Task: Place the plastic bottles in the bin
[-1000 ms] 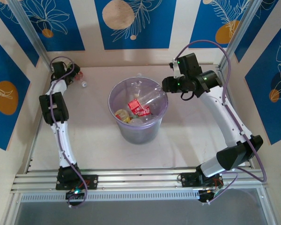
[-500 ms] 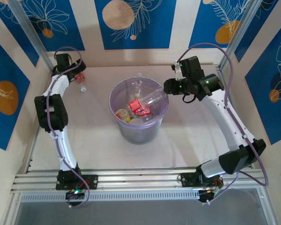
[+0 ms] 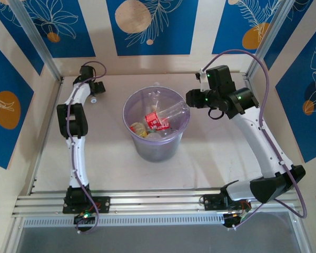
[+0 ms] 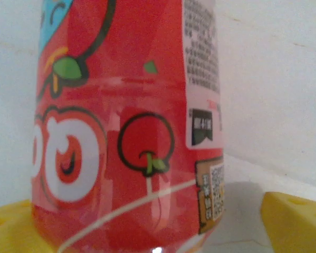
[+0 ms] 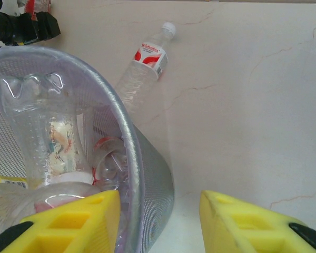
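Note:
A red-labelled plastic bottle (image 4: 126, 137) lies close up between my left gripper's (image 4: 152, 234) yellow fingers; a gap shows between it and the right finger (image 4: 297, 221), so the jaws are open around it. In the top view that gripper (image 3: 97, 88) is at the table's far left corner. The pale-purple bin (image 3: 130, 100) stands mid-table, holding several bottles (image 3: 166, 113). My right gripper (image 3: 192, 98) hovers open over the bin's right rim (image 5: 129, 142), gripping nothing (image 5: 159, 213). Another clear bottle (image 5: 145, 66) with a red label lies on the table behind the bin.
The red-labelled bottle's white cap shows just in front of the left gripper. Patterned walls and metal posts close in the table's back and sides. Open tabletop lies left, right and in front of the bin.
The left arm has swung rightward along the back wall until its fingers came around the red-labelled bottle. The right arm has drawn slightly right, staying over the bin's rim.

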`<state>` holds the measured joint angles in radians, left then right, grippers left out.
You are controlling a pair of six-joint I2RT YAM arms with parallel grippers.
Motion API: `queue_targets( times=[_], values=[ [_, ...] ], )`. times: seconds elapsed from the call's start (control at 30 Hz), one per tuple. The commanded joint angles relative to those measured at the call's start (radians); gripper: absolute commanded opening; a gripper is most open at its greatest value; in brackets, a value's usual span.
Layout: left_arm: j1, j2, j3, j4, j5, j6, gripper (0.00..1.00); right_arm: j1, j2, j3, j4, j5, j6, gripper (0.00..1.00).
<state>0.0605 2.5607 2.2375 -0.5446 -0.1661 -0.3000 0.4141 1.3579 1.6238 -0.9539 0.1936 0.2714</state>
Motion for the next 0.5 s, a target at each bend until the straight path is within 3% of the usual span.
queue_targets(
  times=[0.0, 0.07, 0.2, 0.47],
  values=[
    [0.001, -0.014, 0.018, -0.047, -0.009, -0.004, 0.78, 0.012, -0.034, -0.023, 0.009, -0.019, 0.004, 0.44],
    [0.001, -0.028, 0.013, -0.055, -0.005, -0.009, 0.66, 0.011, -0.05, -0.034, 0.013, -0.016, 0.003, 0.43],
    [0.001, -0.107, -0.048, -0.036, -0.007, -0.01, 0.57, 0.009, -0.079, -0.047, 0.012, -0.014, -0.001, 0.44],
    [-0.016, -0.419, -0.251, 0.06, 0.042, 0.01, 0.47, -0.003, -0.117, -0.059, 0.027, -0.039, -0.009, 0.43]
  ],
)
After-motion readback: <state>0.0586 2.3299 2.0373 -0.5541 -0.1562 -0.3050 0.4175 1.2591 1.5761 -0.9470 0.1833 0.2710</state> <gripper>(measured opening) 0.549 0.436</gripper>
